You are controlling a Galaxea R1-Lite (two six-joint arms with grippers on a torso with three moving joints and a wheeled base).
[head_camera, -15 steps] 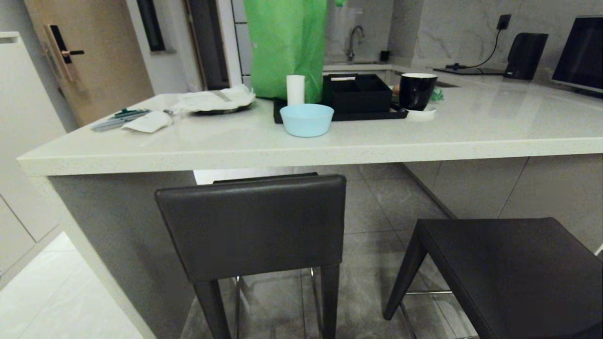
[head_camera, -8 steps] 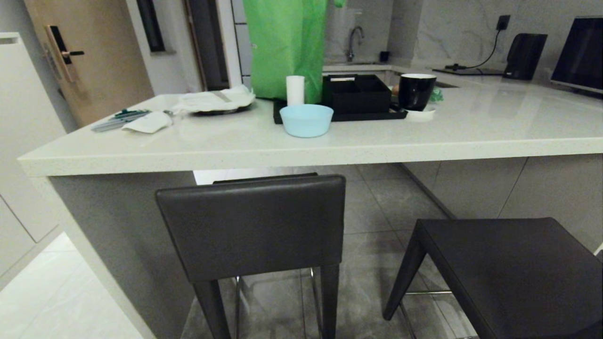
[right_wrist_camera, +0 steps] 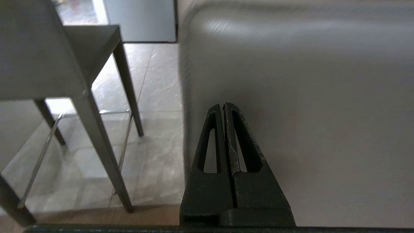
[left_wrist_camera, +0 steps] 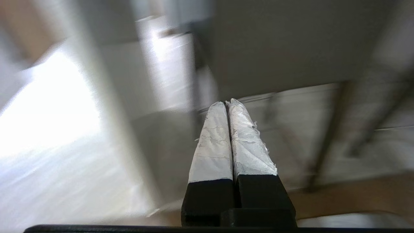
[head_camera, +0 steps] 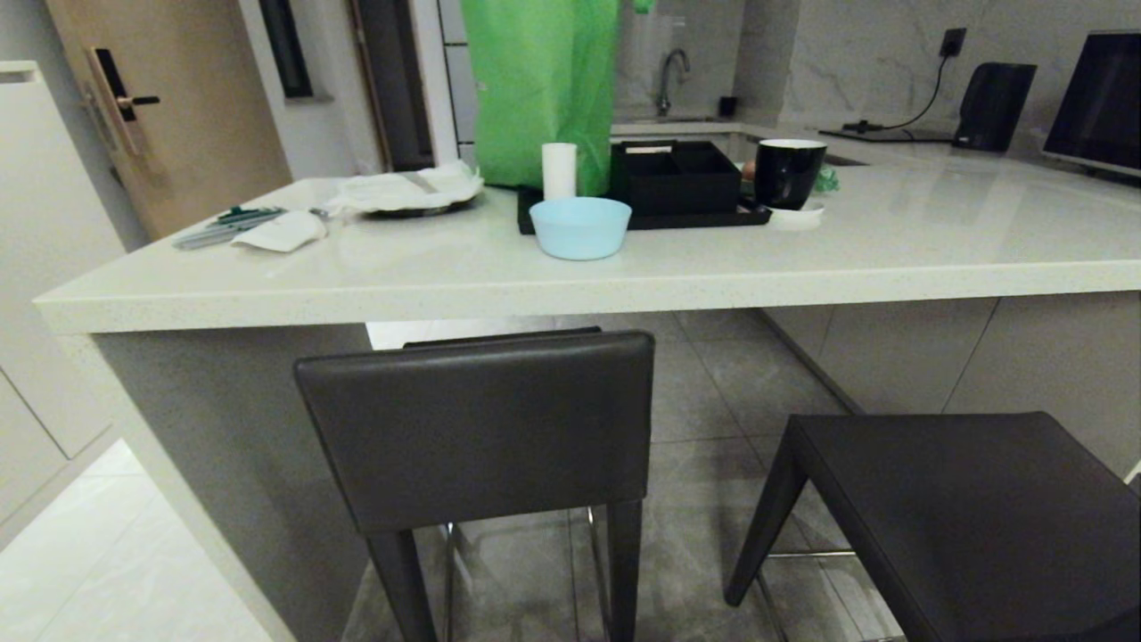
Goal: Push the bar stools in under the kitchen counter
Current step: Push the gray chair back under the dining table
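Two bar stools: the left stool (head_camera: pixel 477 428) and the right stool (head_camera: pixel 972 517). One bench (head_camera: pixel 802 259). On it stand one blue bowl (head_camera: pixel 580 227), one black cup (head_camera: pixel 790 172), one white roll (head_camera: pixel 559 169), one green bag (head_camera: pixel 541 85) and one black tray (head_camera: pixel 675 174).

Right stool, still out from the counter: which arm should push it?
Right, probably. The right pincer is shut with the right stool directly ahead of its tips. The left pincer is also shut but faces the left stool, already at the counter.
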